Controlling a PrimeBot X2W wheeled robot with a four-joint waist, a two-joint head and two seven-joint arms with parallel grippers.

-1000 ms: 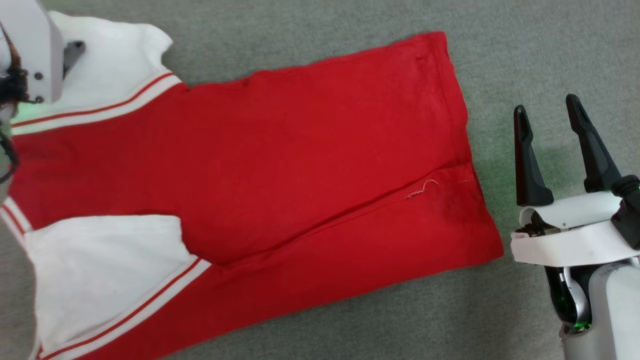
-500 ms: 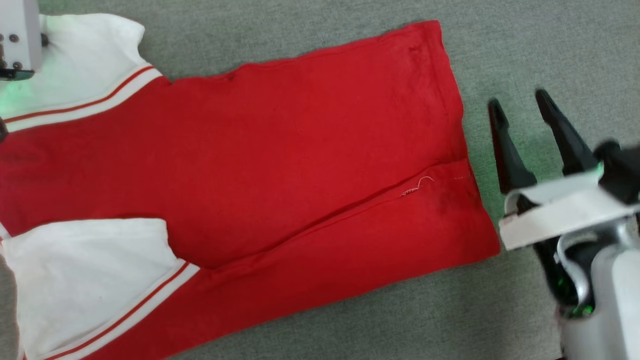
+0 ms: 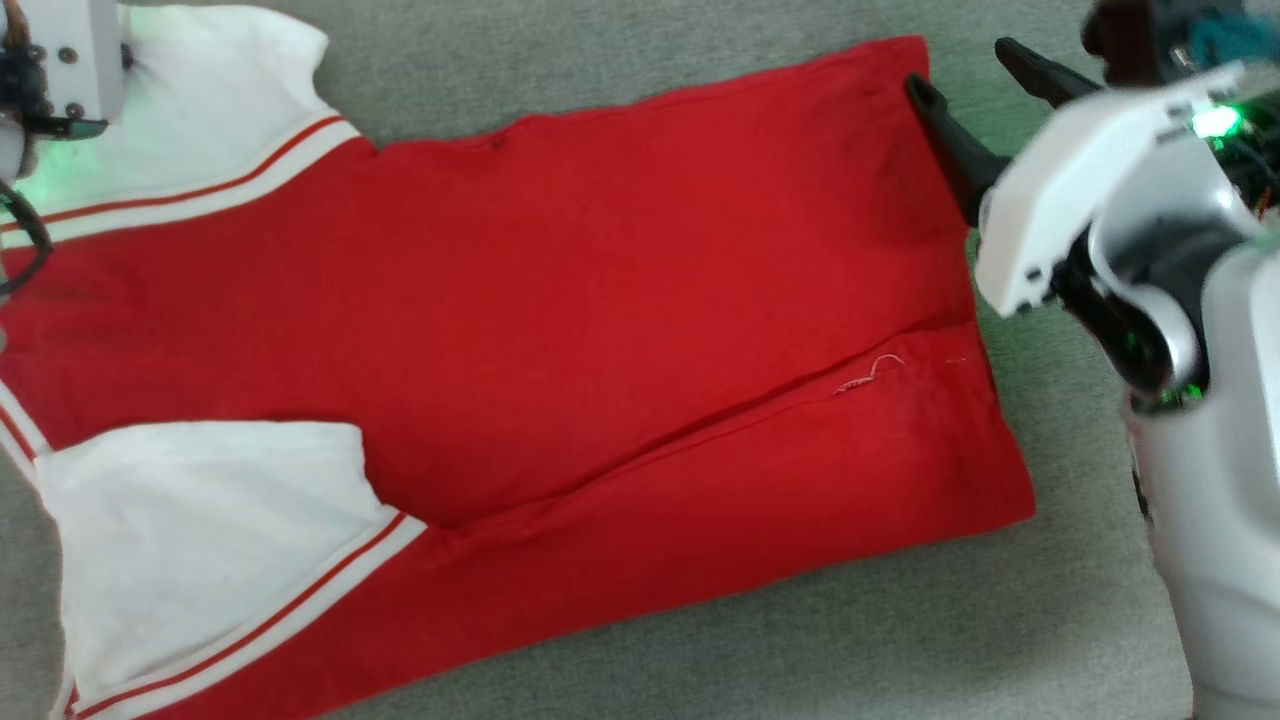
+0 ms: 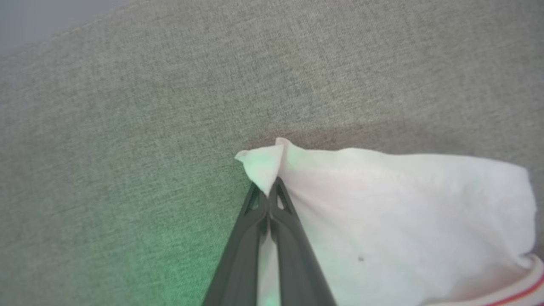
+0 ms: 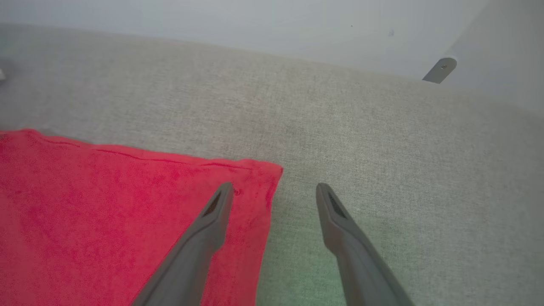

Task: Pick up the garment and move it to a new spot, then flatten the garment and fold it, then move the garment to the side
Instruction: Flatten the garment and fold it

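While the left gripper [image 4: 272, 193] is clamping shut on the white sleeve [image 4: 382, 212] corner, the garment [image 3: 600, 300] is lying spread on the grey fabric surface [image 3: 750, 650] and the right gripper [image 5: 274, 189] is straddling the hem corner [image 5: 265, 172] with fingers apart, probably needing to be going lower to be catching both layers.
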